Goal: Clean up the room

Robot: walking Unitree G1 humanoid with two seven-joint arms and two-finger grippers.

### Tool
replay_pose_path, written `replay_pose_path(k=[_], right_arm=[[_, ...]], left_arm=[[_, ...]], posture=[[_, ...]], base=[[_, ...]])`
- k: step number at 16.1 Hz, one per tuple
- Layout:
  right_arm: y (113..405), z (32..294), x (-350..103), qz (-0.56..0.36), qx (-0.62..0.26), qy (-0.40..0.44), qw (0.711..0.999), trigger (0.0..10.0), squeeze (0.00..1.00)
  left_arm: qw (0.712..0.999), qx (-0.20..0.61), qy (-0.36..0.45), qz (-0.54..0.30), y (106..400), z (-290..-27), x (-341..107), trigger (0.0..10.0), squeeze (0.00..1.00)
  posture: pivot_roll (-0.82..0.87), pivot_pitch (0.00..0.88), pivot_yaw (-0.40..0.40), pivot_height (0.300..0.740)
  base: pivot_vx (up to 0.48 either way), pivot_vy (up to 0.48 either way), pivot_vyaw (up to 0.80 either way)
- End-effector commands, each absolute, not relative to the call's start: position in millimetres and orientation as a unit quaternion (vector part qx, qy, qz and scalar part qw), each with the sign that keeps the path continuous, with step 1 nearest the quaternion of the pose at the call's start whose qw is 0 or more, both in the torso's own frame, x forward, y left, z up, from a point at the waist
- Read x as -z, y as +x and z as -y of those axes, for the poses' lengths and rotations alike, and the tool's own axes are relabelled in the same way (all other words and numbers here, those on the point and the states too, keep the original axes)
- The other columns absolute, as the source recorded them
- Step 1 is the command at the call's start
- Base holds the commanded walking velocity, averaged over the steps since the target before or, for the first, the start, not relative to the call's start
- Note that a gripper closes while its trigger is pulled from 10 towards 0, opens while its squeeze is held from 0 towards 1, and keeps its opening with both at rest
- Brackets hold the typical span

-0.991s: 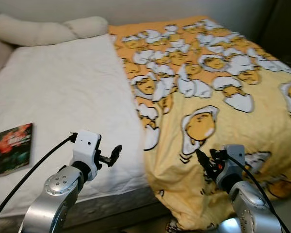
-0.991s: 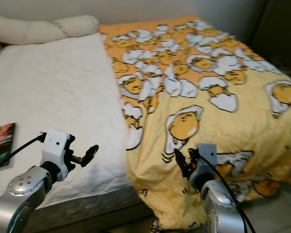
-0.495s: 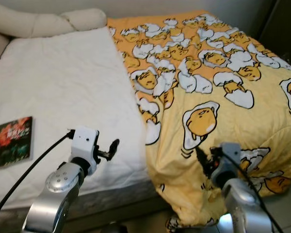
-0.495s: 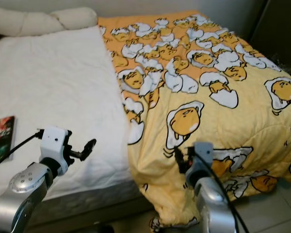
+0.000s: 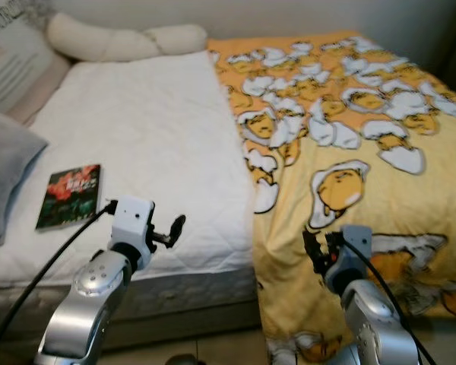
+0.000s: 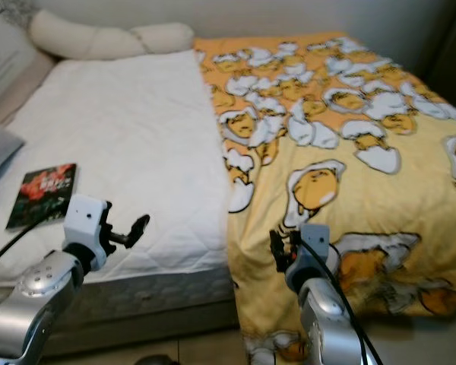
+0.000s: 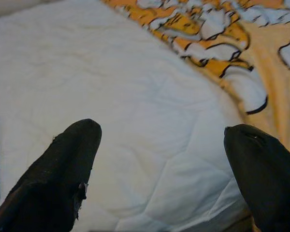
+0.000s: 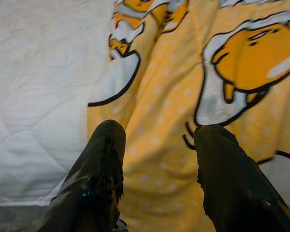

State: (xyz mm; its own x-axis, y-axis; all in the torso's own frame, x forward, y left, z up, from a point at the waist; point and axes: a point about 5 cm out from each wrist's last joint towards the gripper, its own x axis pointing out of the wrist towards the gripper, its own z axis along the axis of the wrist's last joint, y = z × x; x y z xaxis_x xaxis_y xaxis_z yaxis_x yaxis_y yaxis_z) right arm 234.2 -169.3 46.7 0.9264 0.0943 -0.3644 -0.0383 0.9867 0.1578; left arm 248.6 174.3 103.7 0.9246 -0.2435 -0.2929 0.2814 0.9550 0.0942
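One book (image 5: pixel 70 196) with an unreadable cover lies on the bed (image 5: pixel 152 152).

Bare white mattress (image 5: pixel 144 137) lies open ahead of the left jaws; yellow quilt (image 5: pixel 365 167) fronts the right jaws.

The yellow egg-print quilted blanket (image 5: pixel 365 144) runs off the right edge and its hanging hem is partly hidden behind the right arm. The grey pillow (image 5: pixel 7 175) and striped beige cushion (image 5: pixel 15 65) are cut by the left edge. The cover lettering of the dark red-and-green paperback book (image 5: pixel 70 195) is too small to read.
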Motion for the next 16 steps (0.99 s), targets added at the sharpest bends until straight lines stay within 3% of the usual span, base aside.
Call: replay_pose_path(k=[1,10,16], right_arm=[[235.5,171.5,-47.2,-0.187,-0.029,0.078,0.979,10.0,0.0],[243.6,170.5,-65.2,-0.115,-0.03,0.048,0.992,10.0,0.0],[251.0,162.8,-63.1,-0.118,-0.037,0.051,0.991,10.0,0.0]], left_arm=[[0.979,0.137,0.074,-0.133,250.8,-174.0,-106.6,10.0,0.0],[0.988,0.078,0.068,-0.113,244.3,-185.0,-109.6,10.0,0.0],[0.99,0.058,0.073,-0.108,246.6,-191.1,-112.8,10.0,0.0]], posture=[[-0.06,0.0,0.042,0.74],[-0.02,0.0,-0.002,0.74],[-0.01,0.0,-0.009,0.74]], base=[[0.0,0.0,0.0],[0.0,0.0,0.0],[0.0,-0.319,0.0]])
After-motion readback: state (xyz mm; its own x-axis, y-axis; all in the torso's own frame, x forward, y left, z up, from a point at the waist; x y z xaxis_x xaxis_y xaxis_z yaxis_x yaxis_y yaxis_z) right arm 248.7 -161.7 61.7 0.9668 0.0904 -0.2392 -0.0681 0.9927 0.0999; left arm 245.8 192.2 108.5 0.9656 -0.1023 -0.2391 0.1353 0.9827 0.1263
